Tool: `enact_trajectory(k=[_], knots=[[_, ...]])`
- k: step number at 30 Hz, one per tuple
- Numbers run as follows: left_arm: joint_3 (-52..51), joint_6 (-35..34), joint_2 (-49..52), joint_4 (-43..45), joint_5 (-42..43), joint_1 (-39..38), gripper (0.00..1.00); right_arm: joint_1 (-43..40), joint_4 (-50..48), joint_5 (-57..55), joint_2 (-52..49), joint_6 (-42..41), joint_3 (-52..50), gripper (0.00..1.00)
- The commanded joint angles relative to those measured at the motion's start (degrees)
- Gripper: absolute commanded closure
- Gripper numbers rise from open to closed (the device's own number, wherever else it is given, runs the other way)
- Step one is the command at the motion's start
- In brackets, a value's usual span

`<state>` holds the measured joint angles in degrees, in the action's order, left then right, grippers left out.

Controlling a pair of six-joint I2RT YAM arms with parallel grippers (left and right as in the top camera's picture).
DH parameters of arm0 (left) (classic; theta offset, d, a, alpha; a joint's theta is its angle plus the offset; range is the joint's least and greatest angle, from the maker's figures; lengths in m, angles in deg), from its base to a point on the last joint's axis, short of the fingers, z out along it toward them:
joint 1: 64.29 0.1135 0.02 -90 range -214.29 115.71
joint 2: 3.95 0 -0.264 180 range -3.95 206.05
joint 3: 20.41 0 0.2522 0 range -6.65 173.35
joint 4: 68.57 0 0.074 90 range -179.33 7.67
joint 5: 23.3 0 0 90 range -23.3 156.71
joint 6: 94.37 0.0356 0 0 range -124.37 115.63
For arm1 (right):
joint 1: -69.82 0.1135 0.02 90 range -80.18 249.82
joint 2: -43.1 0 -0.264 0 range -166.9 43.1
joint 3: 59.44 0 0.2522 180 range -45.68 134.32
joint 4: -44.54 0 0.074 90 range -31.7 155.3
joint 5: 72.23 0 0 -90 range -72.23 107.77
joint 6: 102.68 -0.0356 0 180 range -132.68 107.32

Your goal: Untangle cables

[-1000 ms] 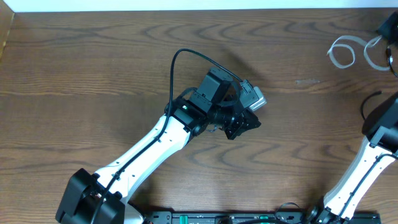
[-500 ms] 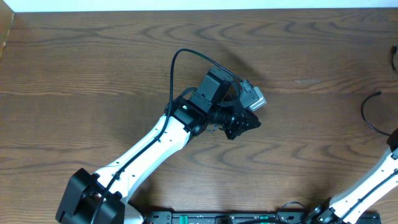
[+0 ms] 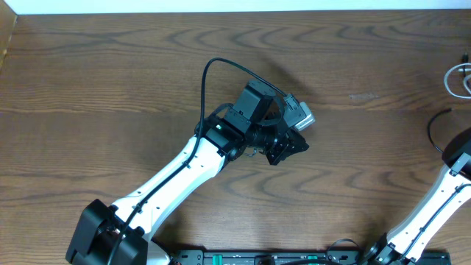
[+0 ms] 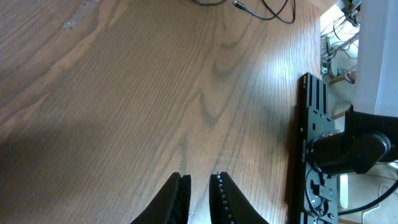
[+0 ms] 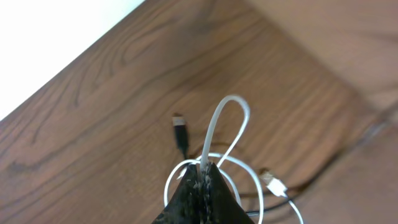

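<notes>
Looks like a robotics lab rig. A left arm (image 3: pixel 176 177) and a right arm (image 3: pixel 434 213), both white and black, rise from a black slotted rail (image 4: pixel 314 124) along the front edge of a wood-grain bench (image 3: pixel 110 59). Past the rail there's loose wiring (image 4: pixel 339 34) and a white panel (image 4: pixel 379 56). A plain white strip (image 3: pixel 221 5) runs beyond the far edge.

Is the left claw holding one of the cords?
No: the left wrist view shows the left gripper with nothing between its fingers, only the wood of the table visible through the narrow gap.
</notes>
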<state>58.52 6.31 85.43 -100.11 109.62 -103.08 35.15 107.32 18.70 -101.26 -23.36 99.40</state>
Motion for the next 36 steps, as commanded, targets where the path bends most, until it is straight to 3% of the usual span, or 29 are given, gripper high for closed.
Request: enact_trajectory(k=[1, 7, 11, 12, 13, 14, 19, 26, 31, 36], knots=[[-0.57, -0.31, 0.00, -0.11, 0.11, -0.04, 0.83, -0.48, -0.55, 4.13, -2.19, -1.18, -0.42, 0.99], [-0.57, -0.48, 0.00, -0.09, 0.02, -0.02, 0.83, -1.03, -0.11, 3.93, -3.34, -1.70, -0.39, 0.99], [-0.57, -0.76, 0.00, -0.11, -0.11, -0.04, 0.66, -1.75, 0.26, 7.50, -2.95, -1.95, 1.22, 0.99], [-0.57, -0.90, 0.00, -0.11, -0.11, -0.02, 0.64, -1.84, 0.26, 9.07, -2.69, -1.95, 1.66, 0.92], [-0.57, -0.90, 0.00, -0.11, -0.11, -0.04, 0.63, -1.90, 0.22, 10.21, -2.45, -1.95, 1.90, 0.29], [-0.57, -0.90, 0.00, -0.11, -0.09, -0.04, 0.62, -1.99, 0.24, 11.78, -2.05, -1.95, 2.45, 0.01], [-0.57, -1.14, -0.02, -0.11, -0.11, -0.02, 0.62, -1.86, 0.76, 17.94, 1.66, -2.12, 4.55, 0.01], [-0.57, -1.14, -0.02, -0.13, -0.11, -0.02, 0.58, -0.55, 4.63, 13.40, 13.66, -2.64, 4.68, 0.01], [-0.57, -1.05, -0.02, -0.31, -0.59, -0.02, 0.58, 0.96, 15.50, 1.49, 22.93, -5.55, 4.68, 0.01], [-0.55, -1.09, -0.13, -0.31, -7.80, 0.61, 0.57, 1.03, 27.69, 0.04, 26.84, -10.14, 4.68, 0.01]])
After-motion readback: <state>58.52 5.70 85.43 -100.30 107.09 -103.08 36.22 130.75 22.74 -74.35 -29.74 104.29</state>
